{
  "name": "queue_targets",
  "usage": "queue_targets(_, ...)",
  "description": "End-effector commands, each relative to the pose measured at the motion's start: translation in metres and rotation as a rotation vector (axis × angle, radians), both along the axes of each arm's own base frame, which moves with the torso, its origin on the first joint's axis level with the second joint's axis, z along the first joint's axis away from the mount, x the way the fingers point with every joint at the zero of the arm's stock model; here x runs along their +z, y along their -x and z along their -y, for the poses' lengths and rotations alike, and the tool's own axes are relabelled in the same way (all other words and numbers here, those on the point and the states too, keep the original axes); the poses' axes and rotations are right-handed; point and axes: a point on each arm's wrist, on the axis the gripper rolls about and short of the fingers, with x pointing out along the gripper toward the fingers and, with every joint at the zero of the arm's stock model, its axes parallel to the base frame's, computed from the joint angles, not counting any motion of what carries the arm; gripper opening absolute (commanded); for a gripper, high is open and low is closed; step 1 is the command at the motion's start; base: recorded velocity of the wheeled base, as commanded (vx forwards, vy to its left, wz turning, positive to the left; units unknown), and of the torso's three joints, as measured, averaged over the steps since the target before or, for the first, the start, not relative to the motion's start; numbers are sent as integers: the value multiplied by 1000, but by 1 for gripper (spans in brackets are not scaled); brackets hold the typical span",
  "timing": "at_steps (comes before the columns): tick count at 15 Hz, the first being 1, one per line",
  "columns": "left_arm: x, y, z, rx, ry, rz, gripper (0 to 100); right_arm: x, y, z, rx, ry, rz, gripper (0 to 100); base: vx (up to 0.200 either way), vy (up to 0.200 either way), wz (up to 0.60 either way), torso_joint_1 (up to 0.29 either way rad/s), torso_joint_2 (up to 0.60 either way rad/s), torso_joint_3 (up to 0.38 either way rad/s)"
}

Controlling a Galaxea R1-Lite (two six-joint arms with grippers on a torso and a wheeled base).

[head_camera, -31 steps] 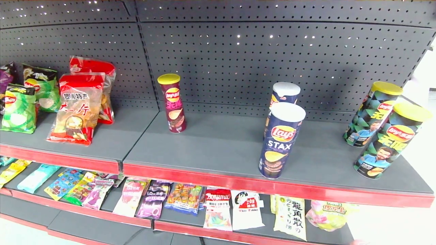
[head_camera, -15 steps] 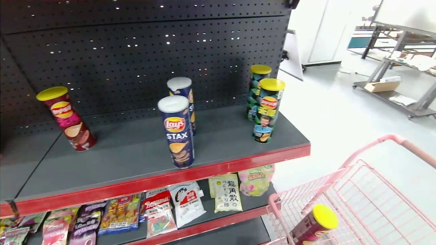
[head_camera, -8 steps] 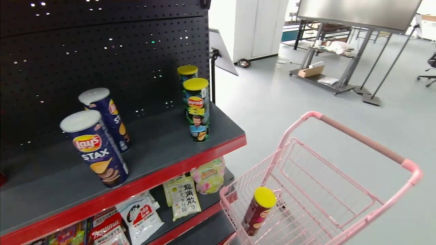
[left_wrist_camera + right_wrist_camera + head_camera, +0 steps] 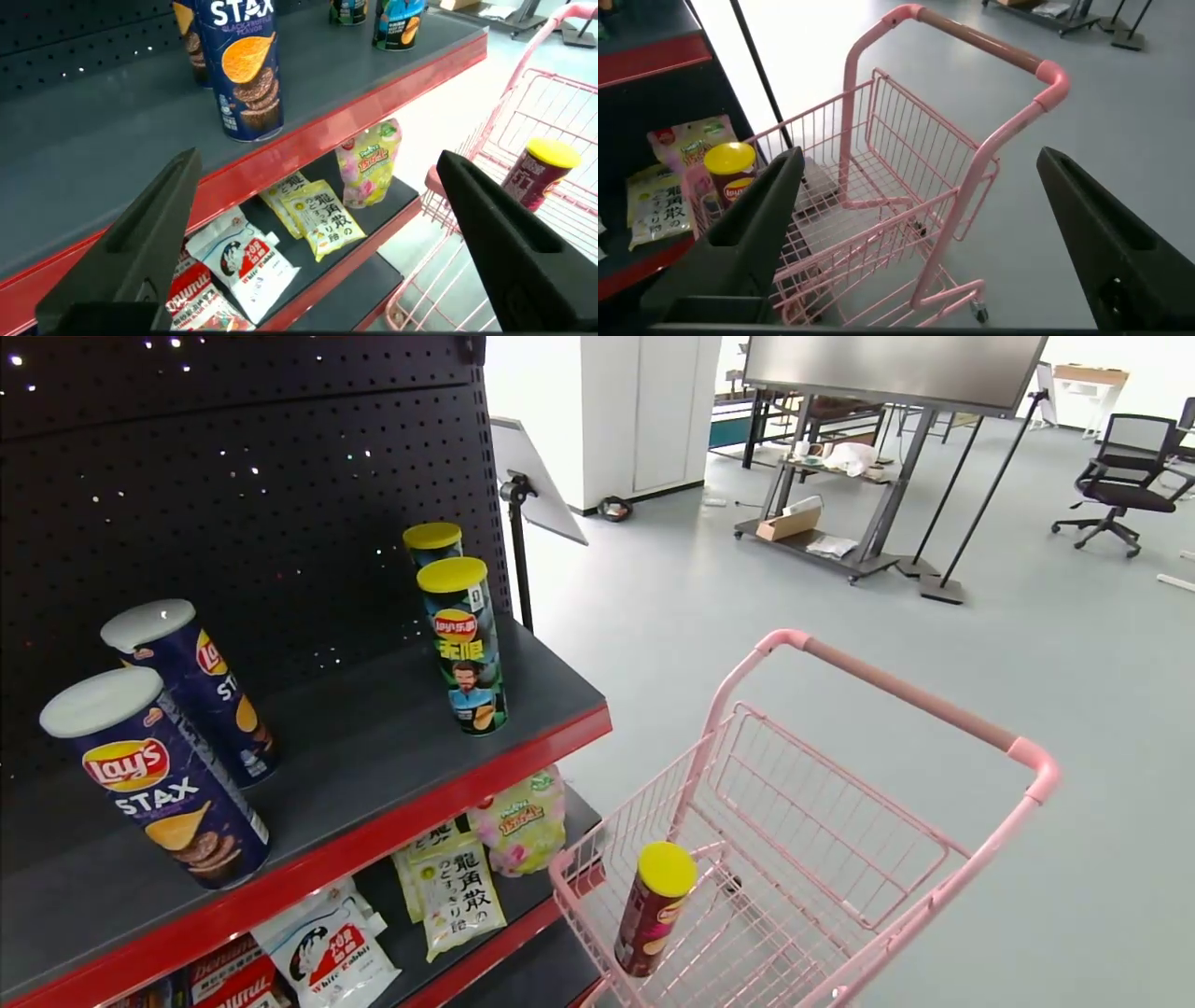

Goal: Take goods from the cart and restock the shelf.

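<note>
A pink wire cart (image 4: 896, 689) stands on the floor to the right of the shelf (image 4: 373, 747). In its basket a maroon chip can with a yellow lid (image 4: 653, 910) stands upright, near the corner closest to the shelf. Two dark blue cans (image 4: 159, 775) and two teal cans with yellow lids (image 4: 462, 644) stand on the shelf. My left gripper (image 4: 318, 243) is open before the shelf's red edge, with the maroon can (image 4: 540, 173) off to one side. My right gripper (image 4: 924, 233) hangs open above the cart (image 4: 971, 37), holding nothing, with the can (image 4: 729, 173) beside one finger.
Snack bags (image 4: 448, 887) lie on the lower shelf next to the cart. A sign on a pole (image 4: 523, 495) stands by the shelf's end. Farther off are a wheeled rack (image 4: 822, 532) and an office chair (image 4: 1116, 485). Open grey floor lies right of the cart.
The head view has swung right, from the shelf front to the shelf's end and the cart. The cans and the cart themselves have not moved.
</note>
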Motion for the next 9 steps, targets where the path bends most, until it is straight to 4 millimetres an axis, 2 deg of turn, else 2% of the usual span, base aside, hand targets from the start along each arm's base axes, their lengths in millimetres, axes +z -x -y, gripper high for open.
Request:
queue_targets(1, 0, 0, 0, -2, 2, 0, 100, 0, 0, 0, 1, 0, -1, 100, 0, 0, 0, 0, 0, 0)
queue_targets(9, 0, 0, 0, 0, 5, -2, 100, 0, 0, 0, 2, 2, -1, 100, 0, 0, 0, 0, 0, 0)
